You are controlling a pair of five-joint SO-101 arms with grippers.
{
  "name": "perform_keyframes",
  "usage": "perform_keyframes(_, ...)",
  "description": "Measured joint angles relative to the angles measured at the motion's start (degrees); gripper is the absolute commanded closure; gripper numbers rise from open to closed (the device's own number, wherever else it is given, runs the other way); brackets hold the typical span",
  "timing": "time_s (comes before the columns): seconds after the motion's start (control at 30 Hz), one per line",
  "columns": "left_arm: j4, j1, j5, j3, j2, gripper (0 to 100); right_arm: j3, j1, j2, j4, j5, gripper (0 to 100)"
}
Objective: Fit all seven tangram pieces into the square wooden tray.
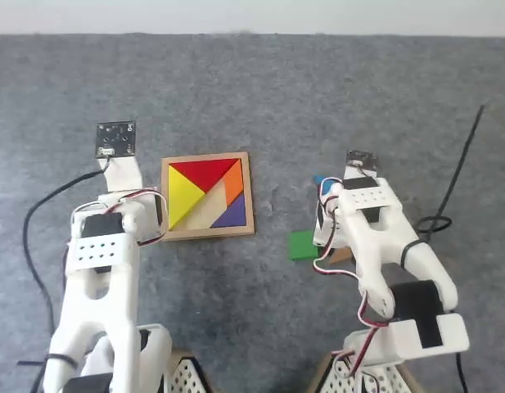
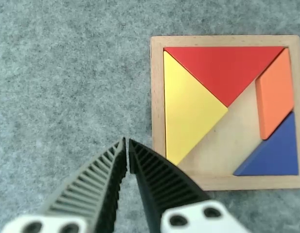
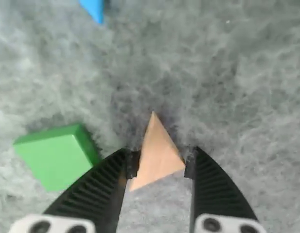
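The right gripper (image 3: 159,159) is holding the pale triangle (image 3: 157,143) between its fingers on the grey mat (image 3: 237,73), near the green square (image 3: 55,155). The left gripper (image 2: 126,145), fingers together and empty, is hovering just beside the wooden tray (image 2: 157,97), where open mat is lying.

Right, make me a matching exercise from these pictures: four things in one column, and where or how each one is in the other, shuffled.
Things
1. yellow triangular wooden piece
2. green square wooden block
3. pale tan wooden triangle
4. left gripper

Places or states
A. between the fingers of the right gripper
B. shut, over the grey mat beside the square wooden tray
C. lying inside the tray
D. loose on the mat, outside the tray

Pairs: 1-C, 2-D, 3-A, 4-B
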Motion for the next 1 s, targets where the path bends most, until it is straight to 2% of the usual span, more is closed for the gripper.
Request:
perform_keyframes(0.43, 0.0, 0.0, 0.0, 0.0, 0.0, 99, 0.7, 0.4, 0.4, -2.1, 4.2, 85.4)
perform_keyframes(0.57, 0.0, 0.0, 0.0, 0.0, 0.0, 99, 0.7, 0.4, 0.4, -2.1, 10.8, 85.4)
perform_keyframes(0.73, 0.0, 0.0, 0.0, 0.0, 0.0, 99, 0.8, 0.4, 0.5, -1.8, 22.9, 85.4)
perform_keyframes(1.0, 0.0, 0.0, 0.0, 0.0, 0.0, 99, -6.7, 0.4, -1.5, 5.7, 36.0, 85.4)
